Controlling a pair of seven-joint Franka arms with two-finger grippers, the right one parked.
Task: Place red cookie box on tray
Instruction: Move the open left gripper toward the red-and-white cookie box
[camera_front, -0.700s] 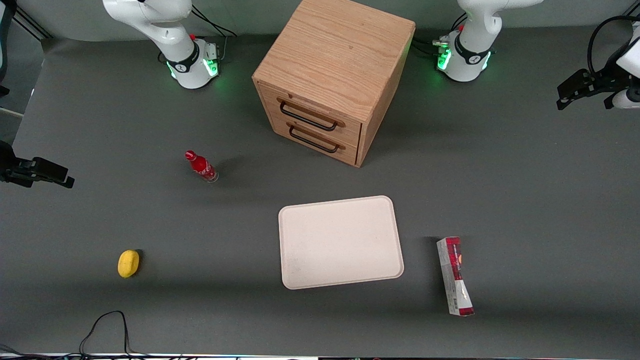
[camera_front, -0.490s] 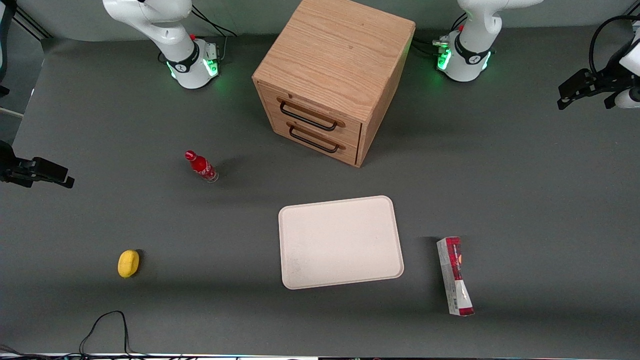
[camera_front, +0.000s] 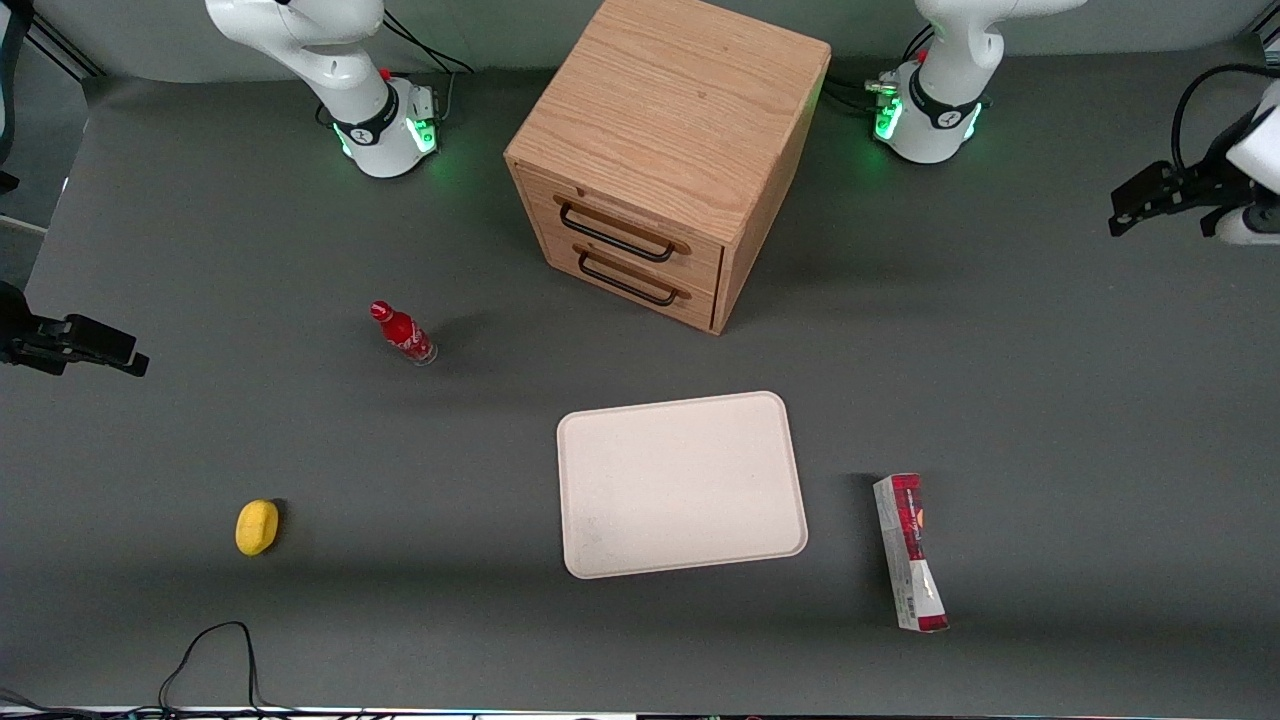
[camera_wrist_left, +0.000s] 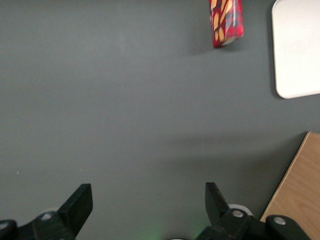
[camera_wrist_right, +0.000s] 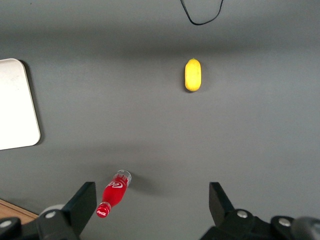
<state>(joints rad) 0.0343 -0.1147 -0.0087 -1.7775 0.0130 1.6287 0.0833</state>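
Red bottle (camera_wrist_right: 114, 192) standing on grey table (camera_wrist_right: 250, 140); yellow oval object (camera_wrist_right: 193, 75) well apart; tray (camera_wrist_right: 15, 105) corner visible.

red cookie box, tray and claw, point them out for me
red cookie box (camera_front: 909, 551), front view, top face.
tray (camera_front: 682, 484), front view, bare middle.
claw (camera_wrist_left: 149, 200), left wrist view, open gap between fingertips.

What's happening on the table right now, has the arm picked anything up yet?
Not yet. The gripper is open and holds nothing, up off the table at the working arm's end, well away from its target. The red cookie box lies flat on the table beside the tray, apart from it. The tray carries nothing. The wooden cabinet with both drawers shut, a red bottle and a yellow object sit untouched on the table.
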